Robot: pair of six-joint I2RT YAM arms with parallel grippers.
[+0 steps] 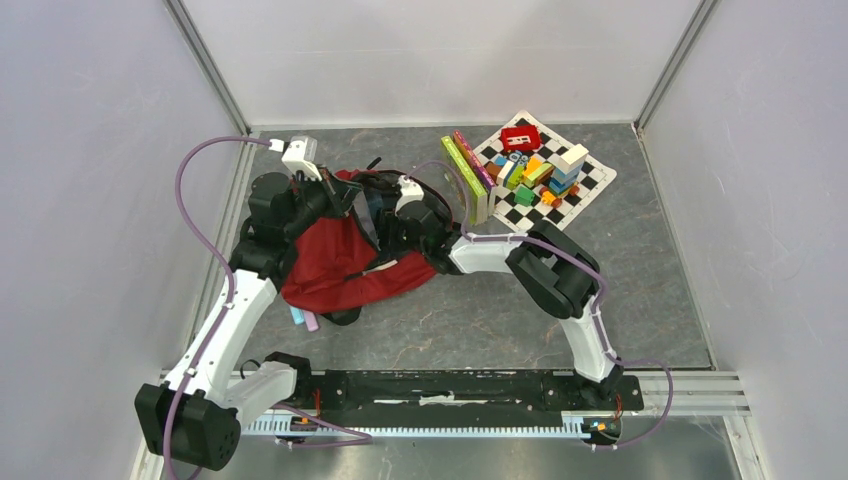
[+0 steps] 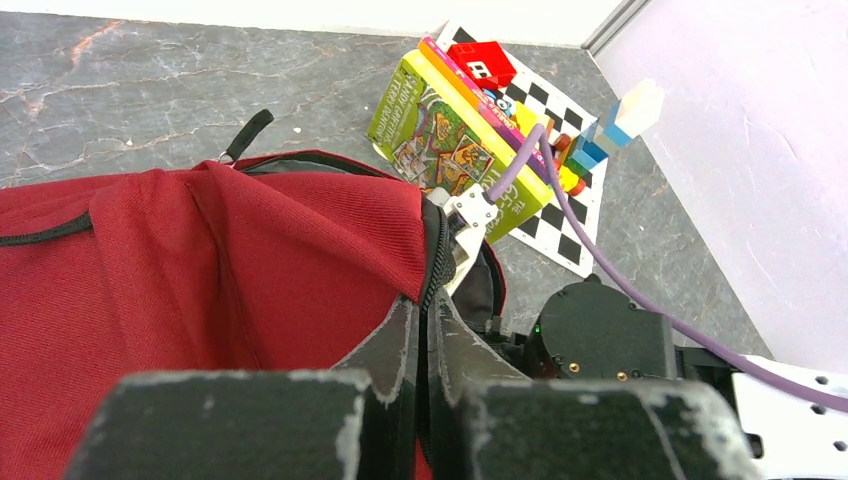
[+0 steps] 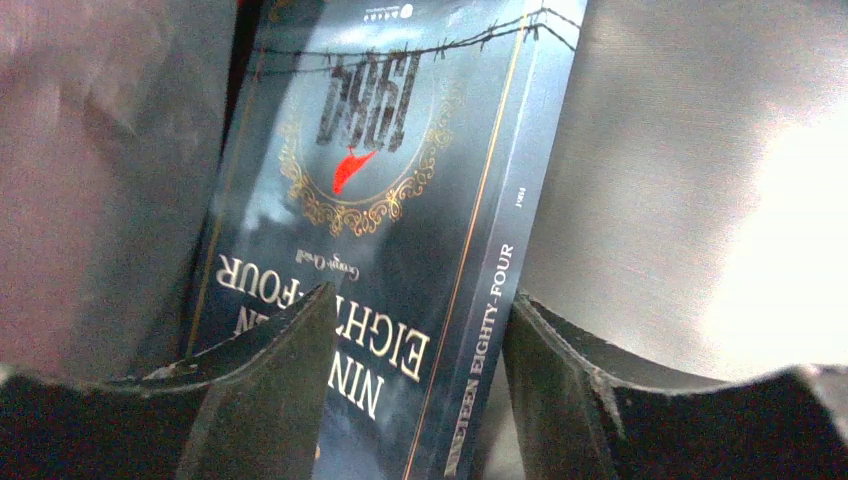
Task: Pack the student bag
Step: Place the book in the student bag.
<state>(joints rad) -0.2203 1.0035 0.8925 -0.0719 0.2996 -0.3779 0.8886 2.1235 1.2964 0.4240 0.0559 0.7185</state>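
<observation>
The student bag (image 1: 335,262), dark red with black zippers, lies at the left of the table with its mouth toward the middle. My left gripper (image 2: 427,300) is shut on the bag's zipper edge (image 2: 433,255) and holds the opening up. My right gripper (image 3: 422,295) reaches inside the bag and stands open around a dark blue book (image 3: 380,170) titled Nineteen Eighty-Four. The right finger's tip is right at the book's spine. Grey lining (image 3: 650,150) surrounds the book.
A green book (image 1: 465,180) and a thin pink one (image 1: 472,158) lean beside a checkered mat (image 1: 597,180) at the back right. The mat carries several coloured toy blocks and a small red block (image 1: 520,137). Pastel items (image 1: 305,320) poke out under the bag's near edge.
</observation>
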